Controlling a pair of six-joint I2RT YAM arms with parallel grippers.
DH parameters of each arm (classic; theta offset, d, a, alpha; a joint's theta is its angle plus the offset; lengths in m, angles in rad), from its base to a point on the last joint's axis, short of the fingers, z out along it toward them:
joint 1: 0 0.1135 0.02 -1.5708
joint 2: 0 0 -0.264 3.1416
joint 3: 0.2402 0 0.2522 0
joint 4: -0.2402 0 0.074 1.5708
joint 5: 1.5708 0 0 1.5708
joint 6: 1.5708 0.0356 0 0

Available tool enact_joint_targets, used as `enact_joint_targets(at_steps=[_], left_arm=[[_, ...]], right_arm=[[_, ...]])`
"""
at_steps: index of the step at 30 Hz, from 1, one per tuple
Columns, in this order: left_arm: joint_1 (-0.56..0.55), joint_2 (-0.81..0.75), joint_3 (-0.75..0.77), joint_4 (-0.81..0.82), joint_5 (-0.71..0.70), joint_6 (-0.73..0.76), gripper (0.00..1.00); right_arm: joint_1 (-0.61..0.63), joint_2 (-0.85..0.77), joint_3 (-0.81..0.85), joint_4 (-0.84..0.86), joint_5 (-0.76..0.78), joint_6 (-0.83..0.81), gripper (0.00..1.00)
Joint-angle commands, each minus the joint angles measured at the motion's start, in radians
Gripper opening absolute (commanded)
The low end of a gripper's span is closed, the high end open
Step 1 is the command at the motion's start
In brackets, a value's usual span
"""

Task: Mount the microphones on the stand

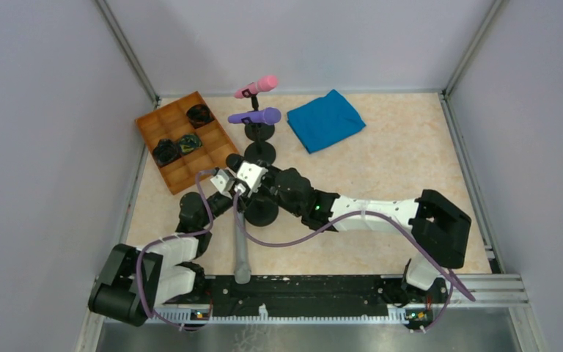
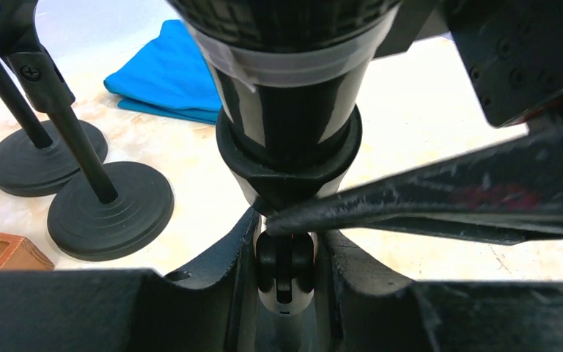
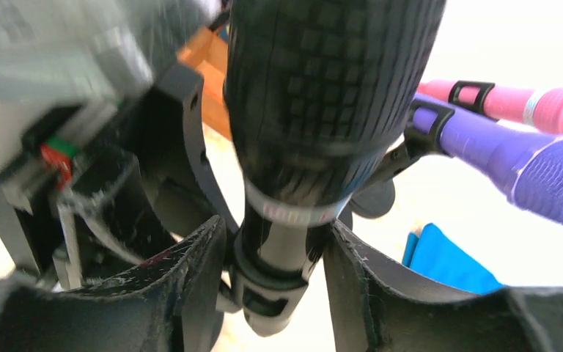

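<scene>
A black-headed microphone (image 3: 330, 95) with a grey handle (image 1: 240, 249) sits in the clip of the near stand (image 1: 262, 211). My right gripper (image 1: 243, 185) is open around the microphone's neck; in the right wrist view (image 3: 275, 257) a finger stands on each side of it. My left gripper (image 1: 225, 183) is shut on the stand's clip joint (image 2: 284, 268), just below the microphone (image 2: 286, 73). A pink microphone (image 1: 258, 86) and a purple microphone (image 1: 256, 116) sit clipped on two stands behind; both show in the right wrist view, the pink one (image 3: 535, 103) and the purple one (image 3: 528, 165).
An orange compartment tray (image 1: 150, 121) holding dark items stands at the back left. A folded blue cloth (image 1: 326, 119) lies at the back centre. The two other stands' round bases (image 2: 110, 209) (image 2: 40, 158) are just behind the grippers.
</scene>
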Motion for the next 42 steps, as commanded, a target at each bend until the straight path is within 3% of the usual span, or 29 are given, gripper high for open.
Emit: enact_joint_targets(at_steps=[1, 13, 28, 42], left_arm=[[0.046, 0.023, 0.029, 0.014, -0.091, 0.057, 0.00], [0.046, 0.046, 0.042, 0.012, -0.048, 0.060, 0.00], [0.045, 0.109, 0.074, 0.074, 0.186, 0.043, 0.00], [0.045, 0.136, 0.089, 0.088, 0.247, 0.038, 0.00]], right_arm=[[0.008, -0.015, -0.075, -0.114, -0.047, 0.030, 0.51], [0.008, -0.152, -0.143, 0.111, -0.021, 0.058, 0.55], [-0.070, -0.219, -0.104, -0.010, -0.286, 0.054, 0.54], [-0.083, -0.127, -0.001, 0.009, -0.203, 0.020, 0.54]])
